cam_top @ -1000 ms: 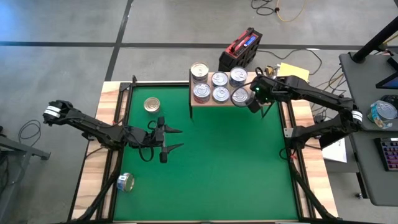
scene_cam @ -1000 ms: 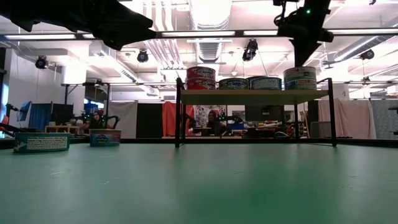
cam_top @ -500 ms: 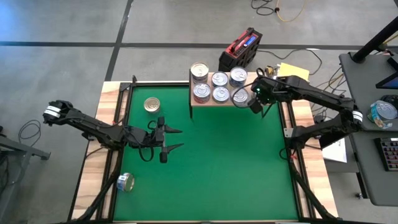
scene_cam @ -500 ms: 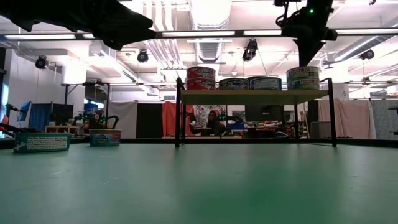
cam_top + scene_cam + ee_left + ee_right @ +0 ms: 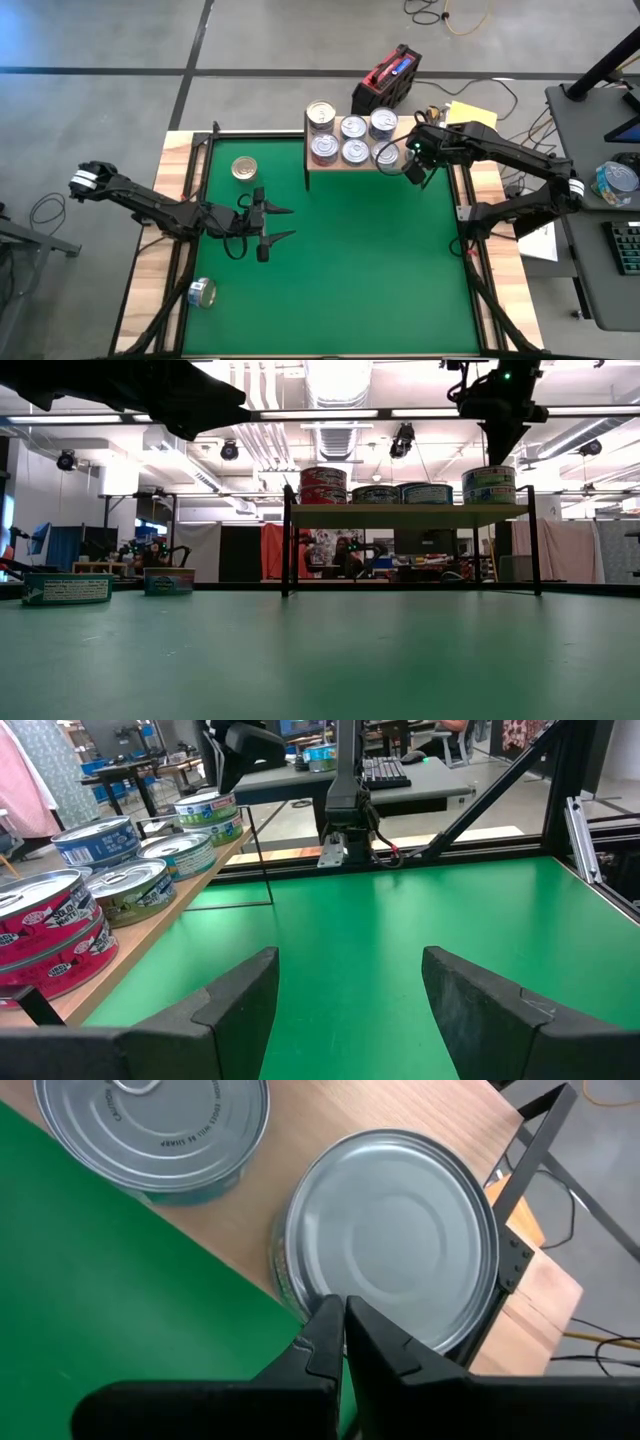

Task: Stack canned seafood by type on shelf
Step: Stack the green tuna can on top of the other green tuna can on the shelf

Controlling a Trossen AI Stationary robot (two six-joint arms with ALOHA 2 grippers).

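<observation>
The shelf (image 5: 312,166), a light-wood board on black legs, stands at the mat's far edge. It carries several tins of canned seafood (image 5: 355,151), with a red-labelled stack of two (image 5: 323,485) at its left end. A gold-topped tin (image 5: 244,168) stands on the mat. Another tin (image 5: 202,292) stands upright at the near left. My right gripper (image 5: 343,1312) is shut and slants down over the near rim of the silver tin (image 5: 395,1240) at the shelf's right end. My left gripper (image 5: 288,222) hovers open over the mat's left half and holds nothing. My right gripper's shut fingertips (image 5: 325,1325) stand at the near rim (image 5: 300,1295) of the right-end tin, coming from above and slanting down. In the low view their point (image 5: 500,458) is just over the tin's top. I cannot tell whether they touch it.
Behind the shelf lie a red-and-black case (image 5: 387,80) and a yellow sheet (image 5: 470,114) off the table. A wooden border (image 5: 172,200) frames the green mat (image 5: 370,270), whose middle and near right lie bare. The room behind shows desks and people far off.
My right gripper, still shut, has tipped a little. Its fingertips have swung slightly toward the table's right edge above the right-end tin.
</observation>
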